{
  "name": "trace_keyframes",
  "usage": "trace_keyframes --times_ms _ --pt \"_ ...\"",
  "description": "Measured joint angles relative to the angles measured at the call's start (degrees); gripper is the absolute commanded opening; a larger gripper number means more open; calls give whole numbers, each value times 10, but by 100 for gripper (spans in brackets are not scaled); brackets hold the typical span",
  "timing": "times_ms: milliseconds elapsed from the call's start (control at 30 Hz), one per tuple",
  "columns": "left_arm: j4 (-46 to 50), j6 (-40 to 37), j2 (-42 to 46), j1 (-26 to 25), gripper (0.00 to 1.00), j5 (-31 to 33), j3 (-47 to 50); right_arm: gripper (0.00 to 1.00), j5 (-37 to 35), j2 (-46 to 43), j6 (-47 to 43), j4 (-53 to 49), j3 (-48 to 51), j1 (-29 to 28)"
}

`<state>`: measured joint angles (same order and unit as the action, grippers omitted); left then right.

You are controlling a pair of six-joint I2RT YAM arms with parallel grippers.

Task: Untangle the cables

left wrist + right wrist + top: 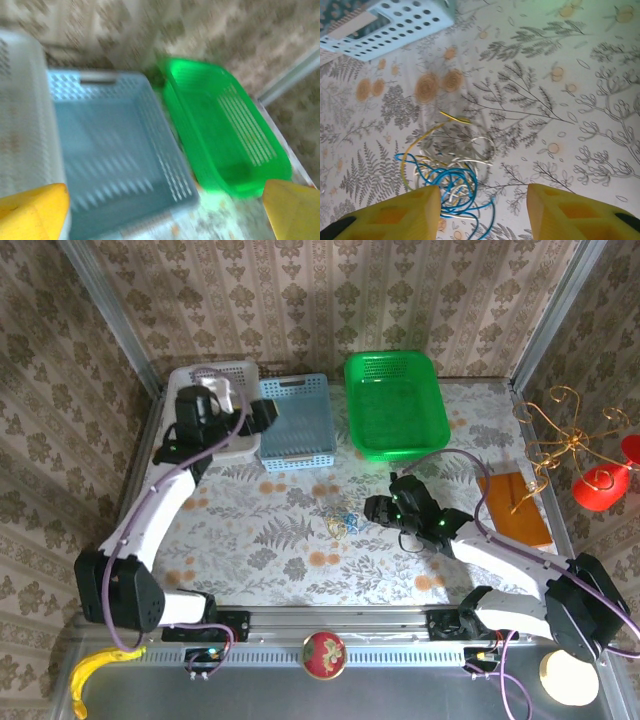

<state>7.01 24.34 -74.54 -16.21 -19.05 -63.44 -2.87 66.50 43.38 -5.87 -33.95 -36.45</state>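
The cables (341,524) lie as a small tangle of blue, yellow and whitish wires on the patterned table (280,560), near its middle. My right gripper (376,508) hovers just to the right of it. In the right wrist view the cables (447,170) sit close to the left of the two yellow fingers (395,215), and the right gripper (482,212) is open with nothing gripped. My left gripper (262,415) is at the back left, over the baskets. In the blurred left wrist view the left gripper (162,215) is wide open, and there is nothing between its fingertips (30,210).
Along the back stand a white basket (228,368), a blue basket (295,386) and a green basket (395,360). A brown flat pad (515,508) lies at the right. Beyond it is a gold wire stand (560,445) with red ornaments. A red ball (323,653) sits on the front rail.
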Motion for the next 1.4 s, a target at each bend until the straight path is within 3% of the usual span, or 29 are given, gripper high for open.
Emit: trace_keyframes --times_ms 200,367,633,867,1400 --pt "-28 71 67 -105 100 31 162 51 37 0 -15 -4 1 -2" --pt "-64 141 76 -156 100 56 252 51 43 28 -58 -41 -54 -18" --pt "-97 193 78 -160 100 79 271 53 37 149 -129 -77 -171 -54" --pt "-103 201 87 -160 100 84 271 52 27 241 -145 -81 -181 -61" --pt "-101 195 87 -160 100 70 269 47 -3 209 -134 -60 -176 -15"
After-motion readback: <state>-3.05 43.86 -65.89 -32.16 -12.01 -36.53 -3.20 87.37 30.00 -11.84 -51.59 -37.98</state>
